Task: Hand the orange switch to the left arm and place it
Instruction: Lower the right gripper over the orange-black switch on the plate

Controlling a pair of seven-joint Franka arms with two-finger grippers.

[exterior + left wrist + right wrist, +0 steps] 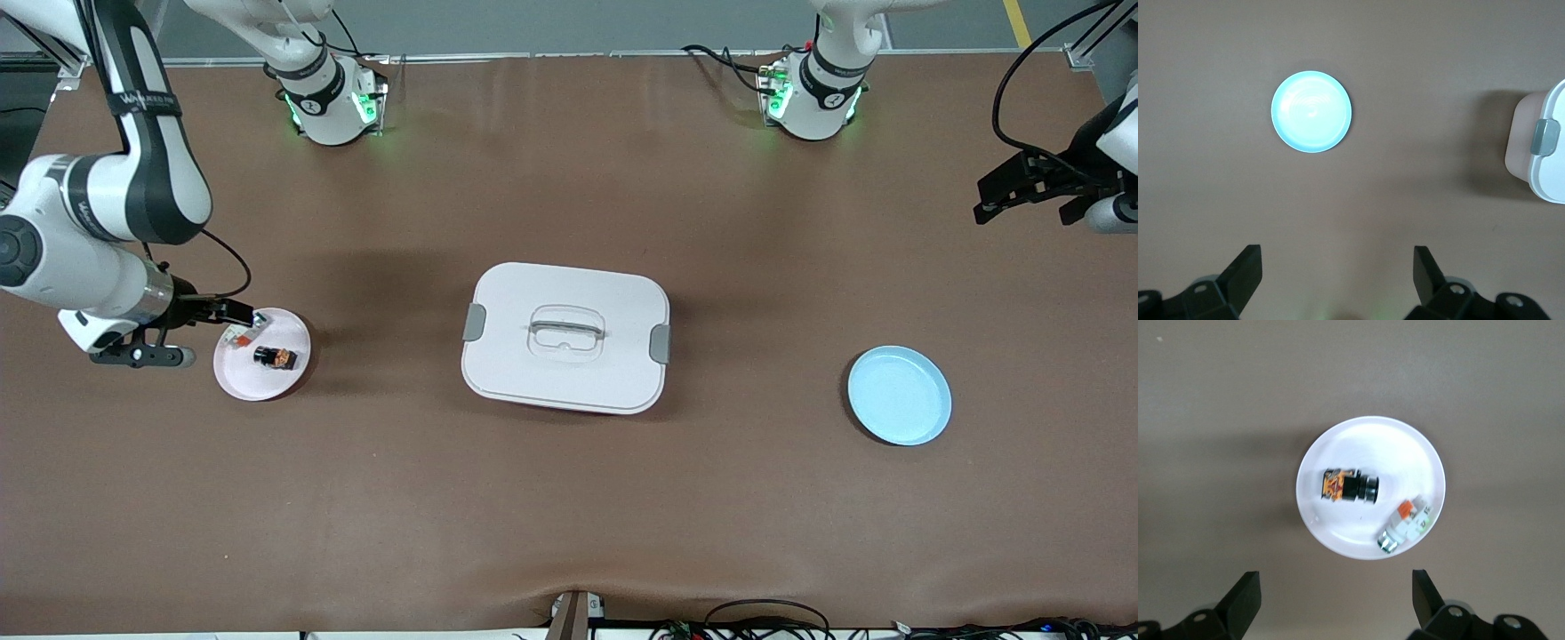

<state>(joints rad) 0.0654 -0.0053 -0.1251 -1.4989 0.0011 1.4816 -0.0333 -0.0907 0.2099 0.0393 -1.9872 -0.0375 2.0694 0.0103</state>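
Note:
The orange switch (274, 356) (1350, 487), a small black part with orange markings, lies on its side on a pink plate (258, 384) (1358, 443) toward the right arm's end of the table. My right gripper (222, 335) (1336, 587) hangs open and empty over that plate's edge, above the switch and apart from it. The white box (565, 336) (1553, 157) stands at the table's middle with its lid on. My left gripper (1022, 191) (1338, 267) waits open and empty over bare table at the left arm's end.
A white-grey part with a red-orange end (240, 336) (1408, 523) lies on the pink plate beside the switch. A blue plate (898, 396) (1311, 111) with nothing on it sits between the box and the left arm's end. Brown table surrounds the box.

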